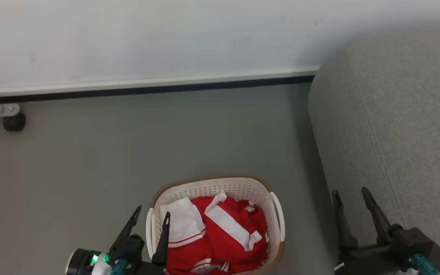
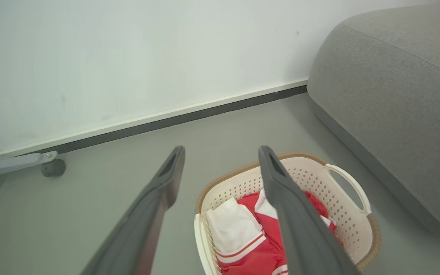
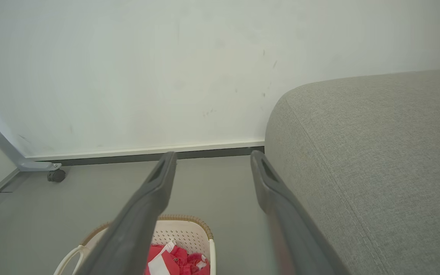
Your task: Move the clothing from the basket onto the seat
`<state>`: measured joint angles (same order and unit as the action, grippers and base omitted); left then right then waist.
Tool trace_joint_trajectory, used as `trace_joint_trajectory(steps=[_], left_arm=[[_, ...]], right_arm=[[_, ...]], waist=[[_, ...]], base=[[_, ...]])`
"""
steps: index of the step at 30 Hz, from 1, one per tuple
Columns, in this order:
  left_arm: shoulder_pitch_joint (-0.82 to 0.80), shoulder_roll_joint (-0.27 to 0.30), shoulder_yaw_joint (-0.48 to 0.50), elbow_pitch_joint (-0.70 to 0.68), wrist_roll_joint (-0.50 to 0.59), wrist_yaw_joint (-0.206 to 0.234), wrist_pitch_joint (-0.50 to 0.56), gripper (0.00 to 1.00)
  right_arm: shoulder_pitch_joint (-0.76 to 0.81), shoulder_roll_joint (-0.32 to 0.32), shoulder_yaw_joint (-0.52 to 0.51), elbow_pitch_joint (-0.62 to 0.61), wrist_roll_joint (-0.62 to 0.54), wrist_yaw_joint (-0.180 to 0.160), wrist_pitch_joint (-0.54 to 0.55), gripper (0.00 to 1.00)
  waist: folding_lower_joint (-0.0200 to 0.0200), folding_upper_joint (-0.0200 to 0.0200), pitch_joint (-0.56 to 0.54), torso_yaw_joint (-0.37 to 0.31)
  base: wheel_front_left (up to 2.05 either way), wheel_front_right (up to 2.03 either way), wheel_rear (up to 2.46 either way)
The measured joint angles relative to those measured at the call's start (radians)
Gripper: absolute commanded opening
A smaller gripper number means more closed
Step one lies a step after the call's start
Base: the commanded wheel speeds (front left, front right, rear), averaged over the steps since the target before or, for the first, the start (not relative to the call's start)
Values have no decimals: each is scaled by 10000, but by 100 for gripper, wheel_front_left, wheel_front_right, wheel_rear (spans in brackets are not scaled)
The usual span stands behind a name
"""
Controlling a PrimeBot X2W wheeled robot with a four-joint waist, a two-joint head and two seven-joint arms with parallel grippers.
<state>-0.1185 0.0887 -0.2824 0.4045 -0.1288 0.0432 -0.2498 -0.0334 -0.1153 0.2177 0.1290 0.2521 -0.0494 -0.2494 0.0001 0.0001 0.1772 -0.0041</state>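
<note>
Clothing (image 1: 224, 229) in basket (image 1: 212, 178), beside left tool (image 1: 153, 211) — it and right tool (image 1: 349, 190) gape, empty.

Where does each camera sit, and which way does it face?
Head view: on the head, looking down at the basket of clothing beside the seat; left gripper and right gripper show, both open.
Left wrist view: on the left wrist, looking along its fingers over the basket toward the wall.
Right wrist view: on the right wrist, its fingers pointing at the wall beside the seat.
Shared: all three show basket, clothing and seat.
</note>
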Motion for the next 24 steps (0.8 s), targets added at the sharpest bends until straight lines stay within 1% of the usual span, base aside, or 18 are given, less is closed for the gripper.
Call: trace_joint_trajectory(steps=[7, 13, 22, 24], left_arm=[[-838, -148, -537, 685, 259, -176, 13, 100], [-1517, -242, -819, 1289, 366, -213, 123, 100], [-2544, -274, -1204, 2232, 788, -360, 539, 100], [-2749, -270, -1310, 2443, 865, -493, 683, 100]], right_arm=[[-487, 2, 69, -399, -226, 13, -2, 100], [-968, 6, 77, -811, -437, 13, -2, 100], [-1601, 8, -117, -1442, -537, 12, -73, 100], [-1733, 10, -111, -1595, -610, 13, -73, 100]], waist=[[1, 0, 993, -394], [1, 0, 1751, -747], [0, 1, 2935, -1214], [0, 1, 3204, -1301]], base=[[0, 0, 0], [0, 0, 0], [0, 0, 0], [0, 0, 0]])
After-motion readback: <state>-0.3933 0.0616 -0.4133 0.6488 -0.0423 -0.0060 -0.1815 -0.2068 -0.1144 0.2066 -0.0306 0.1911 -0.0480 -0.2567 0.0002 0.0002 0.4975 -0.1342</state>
